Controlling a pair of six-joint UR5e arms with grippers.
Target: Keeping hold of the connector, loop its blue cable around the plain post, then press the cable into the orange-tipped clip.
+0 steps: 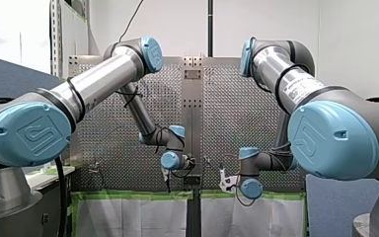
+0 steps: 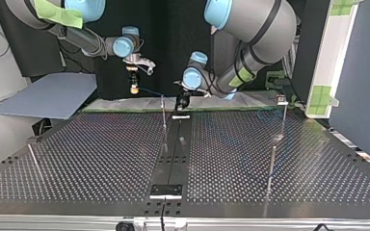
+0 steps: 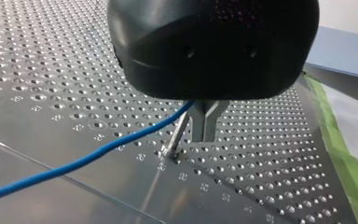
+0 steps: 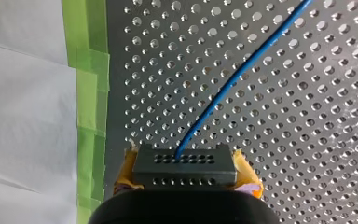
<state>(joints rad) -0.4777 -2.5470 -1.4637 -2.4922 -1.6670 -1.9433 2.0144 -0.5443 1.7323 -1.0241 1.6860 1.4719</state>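
A grey connector (image 4: 184, 165) with rows of holes sits between the yellow pads of my right gripper (image 4: 185, 173), which is shut on it above the table's taped edge. The blue cable (image 4: 233, 79) leaves the connector and runs across the perforated plate. In the top view it spans from my right gripper (image 2: 134, 88) to my left gripper (image 2: 181, 102). The metal fingers of my left gripper (image 3: 205, 133) are shut, and the blue cable (image 3: 88, 158) meets them at their base. A thin plain post (image 3: 176, 137) stands right beside those fingers, also visible as the post (image 2: 164, 115).
A post with a small block head (image 2: 282, 100) stands at the top view's far right, a plain post (image 2: 271, 166) nearer. Another thin post (image 2: 33, 161) leans at its left. Green tape (image 4: 87, 107) borders the plate. A dark rail (image 2: 171, 154) runs down the middle.
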